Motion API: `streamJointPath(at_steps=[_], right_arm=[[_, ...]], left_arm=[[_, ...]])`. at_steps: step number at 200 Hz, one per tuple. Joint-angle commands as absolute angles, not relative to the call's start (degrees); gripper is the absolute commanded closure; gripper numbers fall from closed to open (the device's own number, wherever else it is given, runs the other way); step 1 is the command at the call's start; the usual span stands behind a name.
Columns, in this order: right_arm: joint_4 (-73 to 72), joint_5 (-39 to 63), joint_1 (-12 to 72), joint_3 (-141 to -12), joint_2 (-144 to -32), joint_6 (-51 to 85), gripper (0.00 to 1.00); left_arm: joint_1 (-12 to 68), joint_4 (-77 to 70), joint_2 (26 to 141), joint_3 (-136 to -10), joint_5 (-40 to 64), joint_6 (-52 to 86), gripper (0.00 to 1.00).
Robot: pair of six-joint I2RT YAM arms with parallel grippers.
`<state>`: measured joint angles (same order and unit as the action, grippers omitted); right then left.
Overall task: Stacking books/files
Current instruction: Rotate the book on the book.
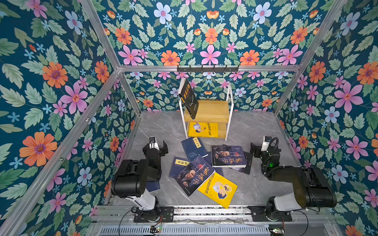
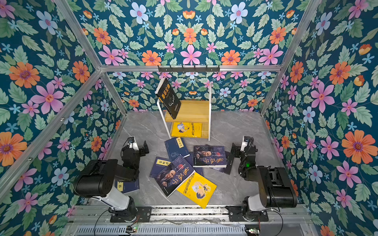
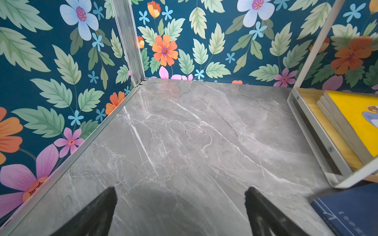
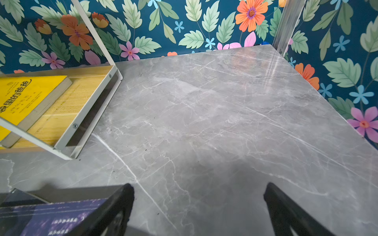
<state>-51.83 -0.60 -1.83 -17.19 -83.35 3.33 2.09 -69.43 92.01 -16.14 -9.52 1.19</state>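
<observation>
Books all over the marble table (image 1: 255, 126) in both top views, so count them. There are two yellow cartoon covers: the shelf yellow book (image 1: 202, 129) lies flat on the lower board of the white rack (image 1: 229, 106), and the table yellow book (image 1: 217, 190) lies nearest the arm bases. Two bearded-man covers come next, the near bearded book (image 1: 194, 175) overlapping that yellow one and the far bearded book (image 1: 228, 156) off to its right. Four thin navy books show: the upper navy book (image 1: 193, 148), the lower navy book (image 1: 179, 166), a third navy book (image 2: 126, 186) half hidden under the left arm, and a fourth mostly covered in the pile. That leaves two black ones (a leaning black book (image 1: 188, 98) tilted on the top board, and a flat black book (image 1: 247, 163) under the far bearded one). The left gripper (image 1: 158, 146) and right gripper (image 1: 258, 147) flank the pile. Over to the left wrist view: the jaws are spread wide over bare marble, gripping nothing. Right wrist view: the jaws are wide again and empty, with a dark cover just beside one finger.
</observation>
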Motion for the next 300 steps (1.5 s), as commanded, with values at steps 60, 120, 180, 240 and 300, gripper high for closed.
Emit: streamJointPath(at_steps=[60,120,180,240,300], right_arm=[[-52.75,-0.61,-1.83,-17.5,-83.32,3.16,0.01],[-52.76,-0.61,-1.77,-17.49,-83.32,3.16,0.01],[-50.88,-0.44,-1.78,-17.64,-81.18,3.11,0.01],[-26.68,-1.6,-1.09,-20.94,-58.77,11.89,0.01],[-5.04,10.32,-1.06,-23.86,-44.44,38.52,0.01]], left_arm=[[2.01,-70.84,92.03,-16.19,-9.56,0.98,0.0],[1.98,-70.83,92.05,-16.22,-9.55,0.98,0.0],[2.02,-50.84,85.56,-24.61,-4.48,-0.98,0.0],[2.17,-2.75,82.69,-52.61,18.74,-4.25,0.0],[1.77,-0.47,77.08,-50.35,27.58,1.96,0.0]])
